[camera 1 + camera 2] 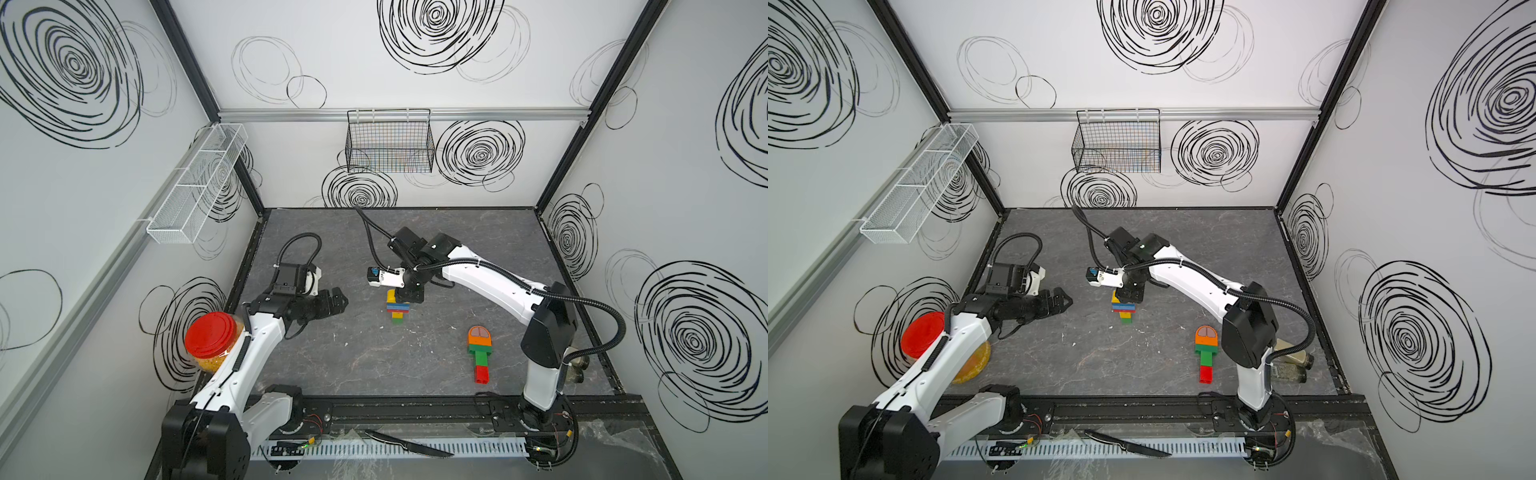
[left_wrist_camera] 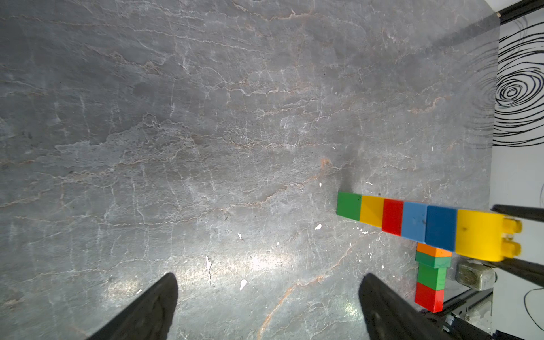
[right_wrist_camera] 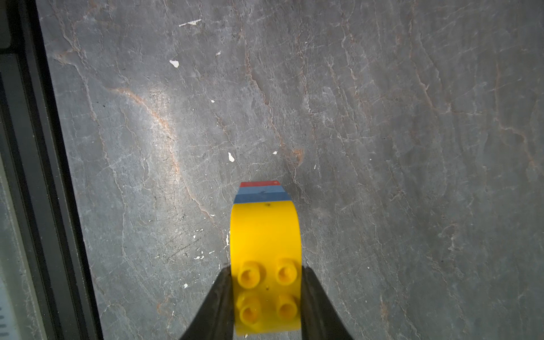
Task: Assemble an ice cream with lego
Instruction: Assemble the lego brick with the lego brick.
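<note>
Firmly, right jaws pinch the lego stack (image 1: 397, 308) by its yellow top; left jaws gape empty.

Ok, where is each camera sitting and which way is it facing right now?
Top views: high above the robot's base, looking down on the table; left claw, right claw and arms show.
Left wrist: low, looking across the table at the lego stack; its open fingers show.
Right wrist: looks down the stack's yellow dome, gripped between its fingers.
Shared: all see the stack.
</note>
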Controlling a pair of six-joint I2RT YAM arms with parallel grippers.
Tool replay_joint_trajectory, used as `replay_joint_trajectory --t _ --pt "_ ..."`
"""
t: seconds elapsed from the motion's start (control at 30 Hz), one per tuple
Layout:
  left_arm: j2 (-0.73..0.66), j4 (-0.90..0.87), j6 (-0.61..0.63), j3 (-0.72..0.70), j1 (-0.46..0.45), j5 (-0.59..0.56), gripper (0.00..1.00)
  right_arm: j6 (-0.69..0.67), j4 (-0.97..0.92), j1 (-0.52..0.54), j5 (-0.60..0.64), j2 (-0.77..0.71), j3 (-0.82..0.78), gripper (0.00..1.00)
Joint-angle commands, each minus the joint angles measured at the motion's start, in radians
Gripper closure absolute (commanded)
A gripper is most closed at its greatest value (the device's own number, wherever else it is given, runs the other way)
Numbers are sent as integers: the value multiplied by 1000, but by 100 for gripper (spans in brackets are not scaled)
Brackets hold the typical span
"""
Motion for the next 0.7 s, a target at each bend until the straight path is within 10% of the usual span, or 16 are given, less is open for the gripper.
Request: replay_joint_trajectory --t 0.0,0.67 --pt "-7 -4 18 31 4 0 1 2 -138 -2 -3 106 -59 100" --pt "-7 3 22 21 0 5 1 -5 -181 -3 -44 154 -1 100"
